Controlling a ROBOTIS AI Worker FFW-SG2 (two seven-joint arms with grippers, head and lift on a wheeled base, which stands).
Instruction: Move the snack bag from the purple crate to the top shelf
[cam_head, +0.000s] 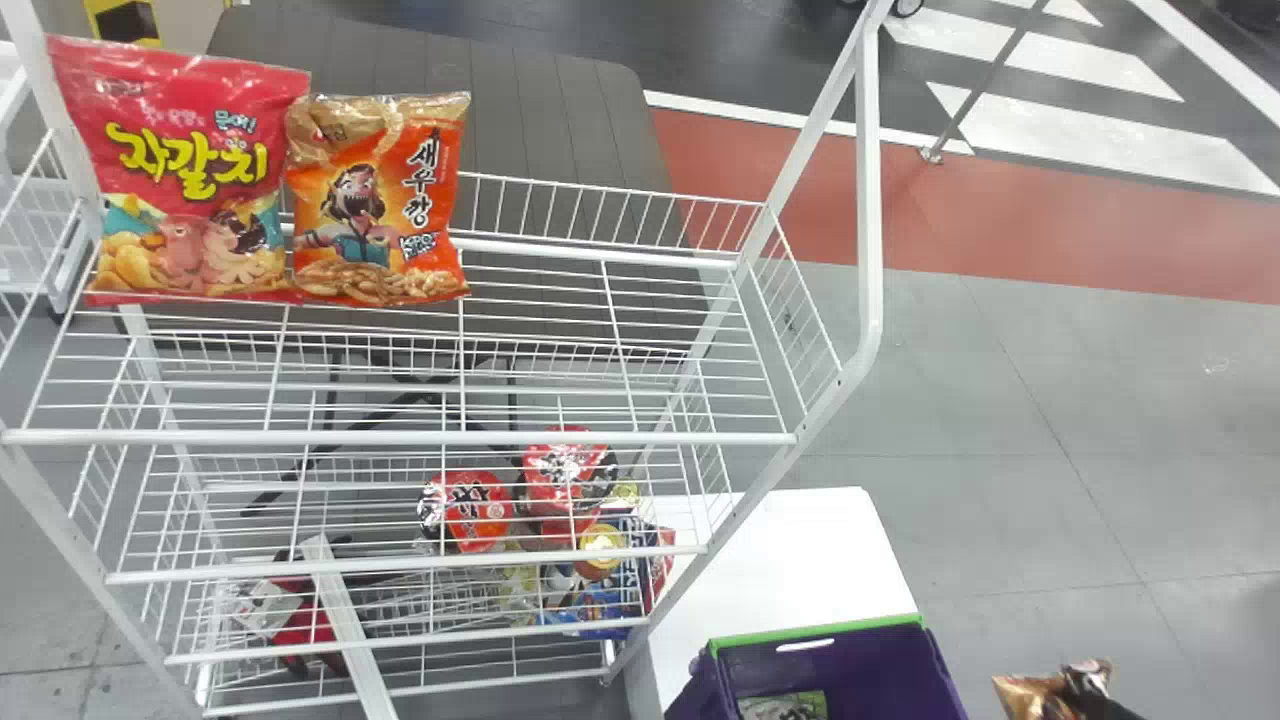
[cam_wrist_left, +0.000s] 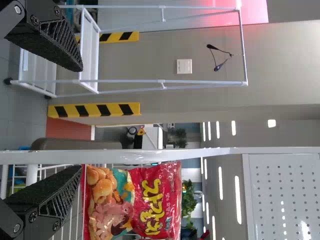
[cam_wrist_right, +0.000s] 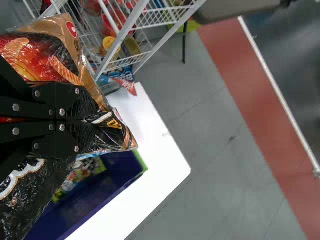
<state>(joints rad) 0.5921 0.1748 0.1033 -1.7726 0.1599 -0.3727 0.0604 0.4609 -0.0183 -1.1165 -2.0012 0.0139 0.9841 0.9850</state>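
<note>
Right gripper (cam_wrist_right: 92, 122) clenched on snack bag (cam_wrist_right: 30, 55), out of purple crate (cam_head: 900, 660): pick looks done. Left gripper (cam_wrist_left: 81, 118) spread, holding nothing. Remaining: carry, place on top shelf (cam_head: 400, 437), where red bag (cam_head: 190, 170) and orange bag (cam_head: 385, 205) stand.

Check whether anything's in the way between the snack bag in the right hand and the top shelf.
Yes: on a straight line, the white right post and wire side guard stand between the snack bag in the right hand and the top shelf. Coming over the low front bar looks easier.
</note>
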